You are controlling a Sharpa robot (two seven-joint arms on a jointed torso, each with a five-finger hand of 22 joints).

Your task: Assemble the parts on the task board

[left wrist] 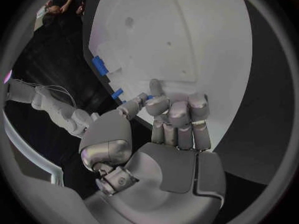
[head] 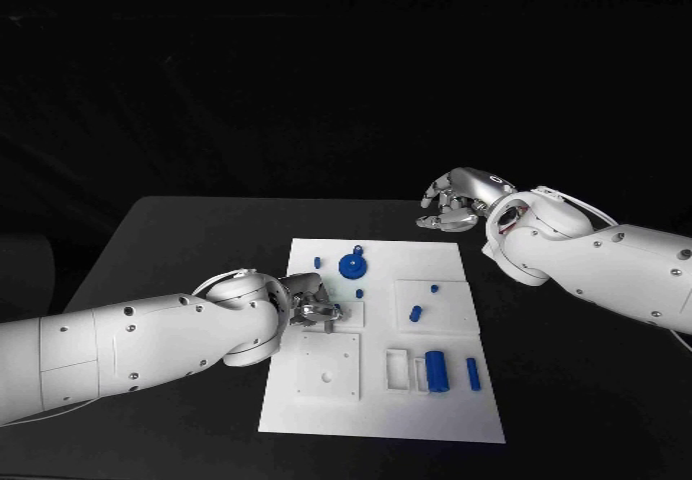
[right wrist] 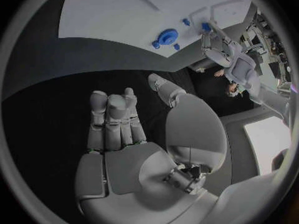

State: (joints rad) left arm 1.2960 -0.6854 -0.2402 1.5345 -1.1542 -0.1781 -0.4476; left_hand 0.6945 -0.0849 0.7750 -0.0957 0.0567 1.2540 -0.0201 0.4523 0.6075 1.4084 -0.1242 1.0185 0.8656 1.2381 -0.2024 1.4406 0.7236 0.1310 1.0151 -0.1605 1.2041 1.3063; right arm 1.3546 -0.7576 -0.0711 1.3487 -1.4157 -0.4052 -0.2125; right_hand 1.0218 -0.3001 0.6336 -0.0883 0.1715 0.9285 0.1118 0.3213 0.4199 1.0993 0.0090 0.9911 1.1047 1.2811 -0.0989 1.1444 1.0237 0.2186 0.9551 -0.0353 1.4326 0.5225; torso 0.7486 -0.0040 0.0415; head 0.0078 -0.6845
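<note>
While the white board [head: 387,400] lies mid-surface [head: 173,230], left hand [head: 310,305] rests over its left edge, fingers curled in; can't tell if it holds anything. Right hand [head: 462,198] hangs off the board past its far right corner, fingers loosely bent, holding nothing. Blue gear [head: 353,266] sits near the far end, blue cylinder [head: 436,371] and thin peg [head: 473,373] near the front right.
</note>
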